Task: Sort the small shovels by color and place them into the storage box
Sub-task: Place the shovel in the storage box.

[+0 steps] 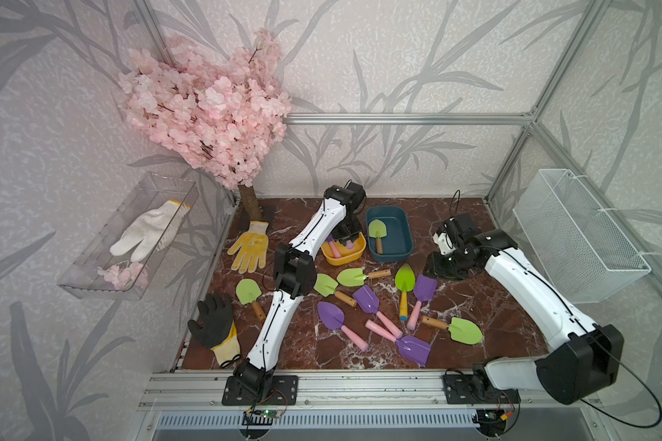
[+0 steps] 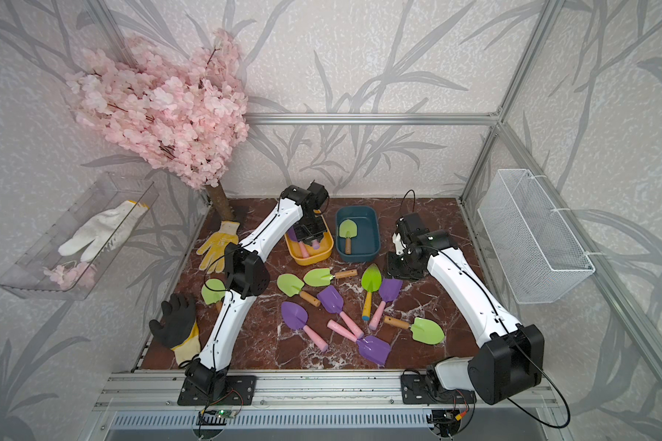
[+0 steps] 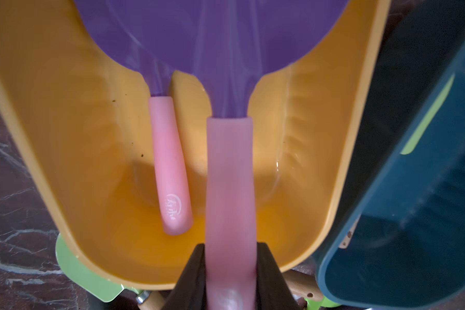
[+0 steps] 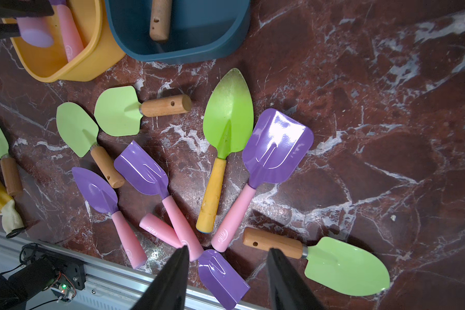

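My left gripper point(image 3: 231, 249) is shut on the pink handle of a purple shovel point(image 3: 230, 174), holding it over the yellow-orange storage box point(image 1: 354, 256). A second purple shovel point(image 3: 169, 171) lies inside that box. In both top views the dark teal storage box point(image 1: 388, 209) beside it holds one light green shovel point(image 1: 376, 231). My right gripper point(image 4: 227, 251) hangs open above the table, to the right of the teal box, with nothing between its fingers. Several purple and green shovels lie loose mid-table, among them a pointed green one point(image 4: 227, 118) with a yellow handle.
A yellow glove point(image 1: 249, 248) and a black glove point(image 1: 213, 320) lie left of my left arm. The pink blossom tree point(image 1: 207, 110) stands at the back left. A clear tray point(image 1: 92, 282) with a white glove hangs on the left wall, a white wire basket point(image 1: 578, 236) on the right.
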`<state>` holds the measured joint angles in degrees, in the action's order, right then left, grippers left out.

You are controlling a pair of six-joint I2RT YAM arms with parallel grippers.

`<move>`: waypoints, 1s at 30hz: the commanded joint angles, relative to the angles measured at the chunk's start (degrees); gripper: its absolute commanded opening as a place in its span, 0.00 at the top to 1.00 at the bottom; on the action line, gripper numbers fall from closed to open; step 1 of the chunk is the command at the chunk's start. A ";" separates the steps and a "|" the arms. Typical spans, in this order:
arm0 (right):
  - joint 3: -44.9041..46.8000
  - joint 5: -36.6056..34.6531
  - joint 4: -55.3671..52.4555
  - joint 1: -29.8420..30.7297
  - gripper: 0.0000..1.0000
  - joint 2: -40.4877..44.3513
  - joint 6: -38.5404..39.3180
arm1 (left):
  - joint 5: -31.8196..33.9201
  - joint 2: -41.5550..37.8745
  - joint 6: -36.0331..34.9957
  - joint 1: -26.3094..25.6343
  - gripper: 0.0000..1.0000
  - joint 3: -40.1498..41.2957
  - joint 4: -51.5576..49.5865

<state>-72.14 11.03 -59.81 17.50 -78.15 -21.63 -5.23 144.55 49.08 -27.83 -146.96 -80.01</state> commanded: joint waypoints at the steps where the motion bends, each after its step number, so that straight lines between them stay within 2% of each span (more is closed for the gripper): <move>1: 0.68 0.25 -0.44 -0.27 0.49 1.24 0.43 | -0.86 0.73 -0.17 0.08 1.00 -1.62 0.54; 30: 0.98 0.58 0.22 -0.29 0.49 -1.28 0.71 | -2.41 7.23 -1.79 1.07 1.00 -3.33 3.58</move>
<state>-71.48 11.16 -59.68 17.50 -78.81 -21.34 -7.64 150.21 48.34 -27.20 -148.33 -76.38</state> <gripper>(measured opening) 0.513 0.274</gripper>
